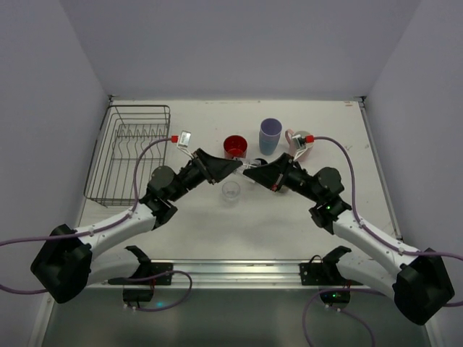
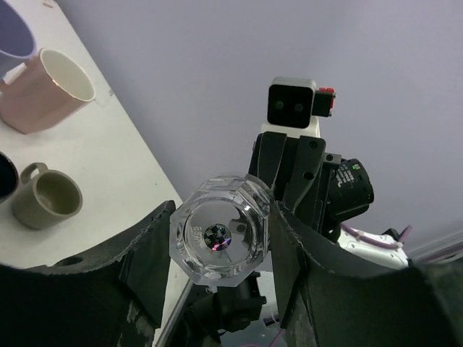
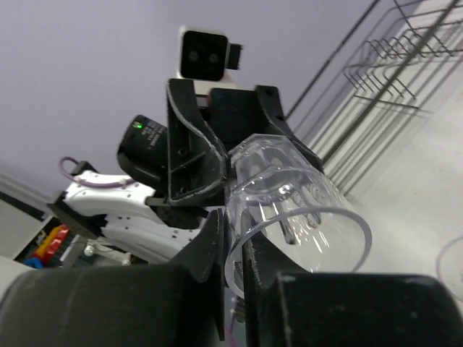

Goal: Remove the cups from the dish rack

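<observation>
Item 1, faceted clear glass (image 2: 221, 235): it hung in the air over the middle of the table (image 1: 217, 231). It lay on its side, base toward your left wrist camera and open mouth toward your right one.

Item 2, your left gripper (image 1: 233, 168): it was opening around the glass, one finger on either side near the base.

Item 3, your right gripper (image 1: 255, 173): it faced the left one tip to tip. Its fingers (image 3: 210, 267) stood close together and appeared to pinch the wall of the same glass at the rim.

Item 4, second clear glass (image 1: 231, 191): it stood upright on the table, just on the near side of the meeting grippers, touched by neither.

Item 5, red mug (image 1: 234, 146): it stood upright on the table, just beyond the grippers.

Item 6, lavender tumbler (image 1: 270, 135): it stood upright, just right of the red mug.

Item 7, pale pink mug (image 1: 298, 143): it stood right of the tumbler, close beside it.

Item 8, beige-olive mug (image 2: 47, 196) and dark blue cup (image 2: 4, 177): they sat side by side on the table in your left wrist view, the cup cut off by the frame edge.

Item 9, dish rack (image 1: 130, 152): it sat at the far-left corner of the table, well apart from both grippers.
</observation>
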Available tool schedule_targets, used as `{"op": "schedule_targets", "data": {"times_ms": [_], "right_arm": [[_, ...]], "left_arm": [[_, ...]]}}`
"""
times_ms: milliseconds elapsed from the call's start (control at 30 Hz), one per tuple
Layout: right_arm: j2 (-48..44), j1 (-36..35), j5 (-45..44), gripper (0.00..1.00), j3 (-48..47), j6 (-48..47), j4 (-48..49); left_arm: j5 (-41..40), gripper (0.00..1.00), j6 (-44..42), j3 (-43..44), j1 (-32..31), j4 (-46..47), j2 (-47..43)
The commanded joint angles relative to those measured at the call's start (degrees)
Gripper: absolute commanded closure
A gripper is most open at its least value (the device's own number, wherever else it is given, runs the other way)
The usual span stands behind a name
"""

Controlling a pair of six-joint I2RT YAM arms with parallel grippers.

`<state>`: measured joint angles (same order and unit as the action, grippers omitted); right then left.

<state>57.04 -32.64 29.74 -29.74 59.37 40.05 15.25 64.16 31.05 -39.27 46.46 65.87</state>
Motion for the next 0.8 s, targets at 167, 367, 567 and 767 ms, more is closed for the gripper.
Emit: {"op": "schedule_targets", "data": {"times_ms": [167,367,567,767], "right_arm": [[-6.9,-0.3,-5.3,1.0,-0.7,-7.2,-10.3],[-7.6,-2.5,-11.3,1.0,-9.6,-24.0,-48.4],[-1.5,-6.4,-24.9,1.0,-15.9,-32.8,-67.8],[10.6,-14.2,-33.9,1.0,-28.6,-36.2,-76.3]], "left_arm": [[-9.0,0.0,-12.4,2.7,-0.7,-16.2,-10.9],[-17.7,0.0,-28.0,12.6,-0.7,-44.4,-20.2],[-31.3,0.0,-39.4,14.0,-0.7,-65.5,-28.1],[-37.3,0.0,-41.4,11.1,-0.7,-73.3,-36.7]]}}
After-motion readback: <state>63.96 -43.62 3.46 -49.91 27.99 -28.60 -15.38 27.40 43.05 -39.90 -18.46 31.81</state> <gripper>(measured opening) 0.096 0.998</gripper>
